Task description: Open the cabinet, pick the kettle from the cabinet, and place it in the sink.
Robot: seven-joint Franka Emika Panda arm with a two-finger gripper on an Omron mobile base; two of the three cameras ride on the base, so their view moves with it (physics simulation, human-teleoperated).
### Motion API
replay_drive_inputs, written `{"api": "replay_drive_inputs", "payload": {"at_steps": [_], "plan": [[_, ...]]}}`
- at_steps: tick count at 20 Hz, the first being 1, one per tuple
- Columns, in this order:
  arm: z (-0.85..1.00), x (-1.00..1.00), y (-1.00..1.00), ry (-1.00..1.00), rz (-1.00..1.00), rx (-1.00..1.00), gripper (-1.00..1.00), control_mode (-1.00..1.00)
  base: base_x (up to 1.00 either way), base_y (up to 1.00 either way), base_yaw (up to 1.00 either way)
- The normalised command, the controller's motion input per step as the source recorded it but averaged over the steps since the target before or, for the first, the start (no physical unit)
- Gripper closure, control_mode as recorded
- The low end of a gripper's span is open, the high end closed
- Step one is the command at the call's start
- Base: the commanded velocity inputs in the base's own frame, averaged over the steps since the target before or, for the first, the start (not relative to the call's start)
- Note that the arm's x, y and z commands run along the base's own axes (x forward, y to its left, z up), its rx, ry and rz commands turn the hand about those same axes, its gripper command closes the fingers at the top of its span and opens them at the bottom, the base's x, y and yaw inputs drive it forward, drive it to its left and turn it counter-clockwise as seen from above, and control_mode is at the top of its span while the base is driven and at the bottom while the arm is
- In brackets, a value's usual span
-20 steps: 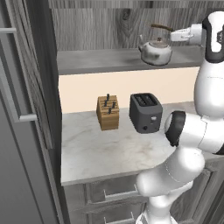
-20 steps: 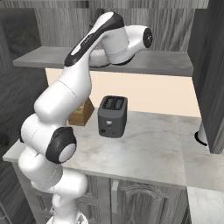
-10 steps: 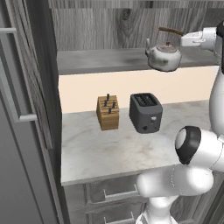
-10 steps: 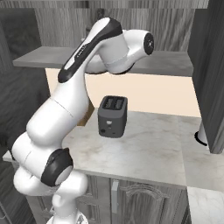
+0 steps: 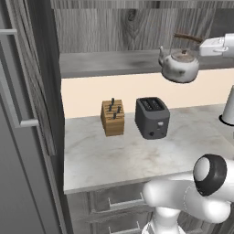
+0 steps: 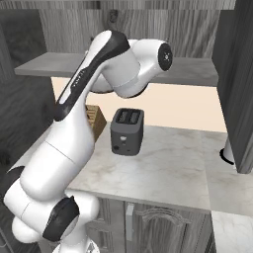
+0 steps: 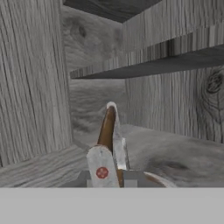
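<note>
The kettle (image 5: 179,65), squat and silver-white, hangs in the air just in front of the cabinet's shelf (image 5: 105,62), tilted slightly. My gripper (image 5: 203,45) reaches in from the right and is shut on its arched brown handle (image 5: 186,37). In the hand view the handle (image 7: 107,126) runs up between my fingers (image 7: 101,168), with the cabinet's grey wood interior (image 7: 96,100) behind it. The cabinet stands open, its left door (image 5: 34,87) swung out with a silver bar handle (image 5: 11,82). The sink is out of view.
On the marble counter (image 5: 119,157) below stand a dark toaster (image 5: 151,117) and a wooden knife block (image 5: 113,117). A white upright object (image 5: 227,109) stands at the counter's right. The right cabinet door (image 6: 241,84) hangs open. Drawers (image 5: 121,203) sit under the counter.
The kettle has come off the shelf and travelled right and a little down, held by my gripper. My arm has swung and its elbow has dropped lower.
</note>
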Motion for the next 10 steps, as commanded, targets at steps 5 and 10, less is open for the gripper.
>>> {"api": "replay_drive_inputs", "payload": {"at_steps": [5, 10], "plan": [[-0.09, -0.61, 0.05, 0.0, 0.0, -0.09, 1.0, -1.0, 0.0, 0.0, 0.0], [-0.18, -0.58, 0.15, 0.0, 0.0, -0.08, 1.0, -1.0, 0.0, 0.0, 0.0]]}}
